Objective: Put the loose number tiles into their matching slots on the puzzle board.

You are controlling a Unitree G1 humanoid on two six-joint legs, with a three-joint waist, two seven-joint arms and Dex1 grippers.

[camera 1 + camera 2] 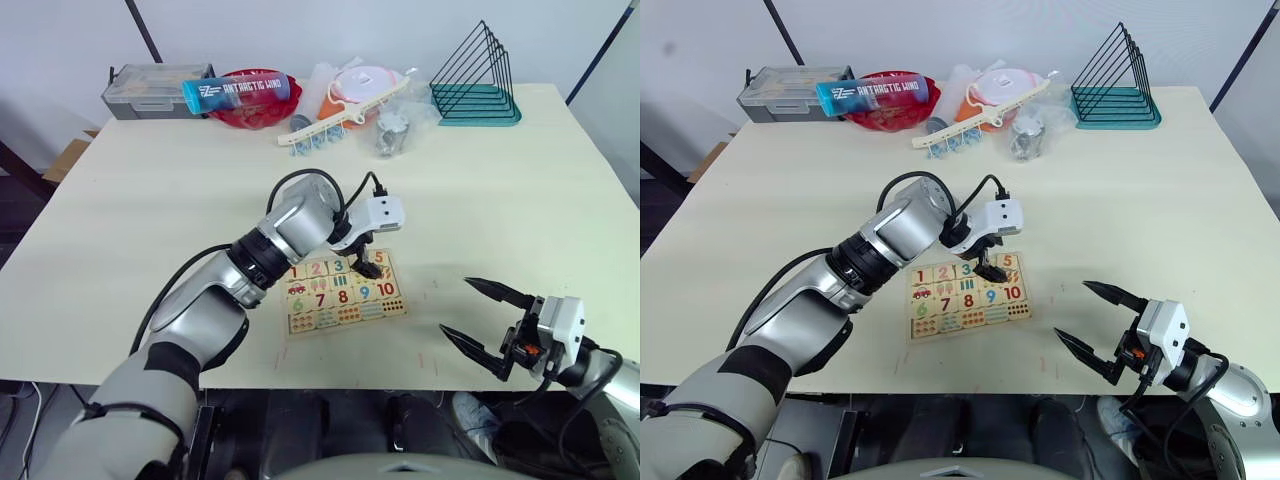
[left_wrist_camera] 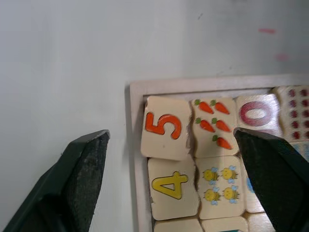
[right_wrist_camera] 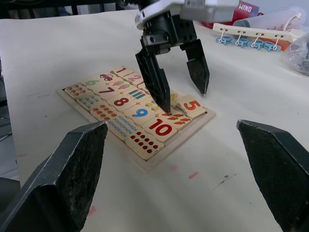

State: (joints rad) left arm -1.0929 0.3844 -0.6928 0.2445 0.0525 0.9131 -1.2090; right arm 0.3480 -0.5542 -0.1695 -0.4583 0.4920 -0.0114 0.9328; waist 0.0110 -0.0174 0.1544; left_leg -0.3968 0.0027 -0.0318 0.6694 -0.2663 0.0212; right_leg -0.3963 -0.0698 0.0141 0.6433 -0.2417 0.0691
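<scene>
Left gripper (image 3: 179, 79) over puzzle board (image 1: 345, 293), fingers spread wide, empty, straddling 5 tile (image 2: 165, 128); 5 tile tilted in corner slot, 4 tile (image 2: 172, 187) beside it; right gripper (image 1: 485, 322) well right of board, wide, empty.
</scene>
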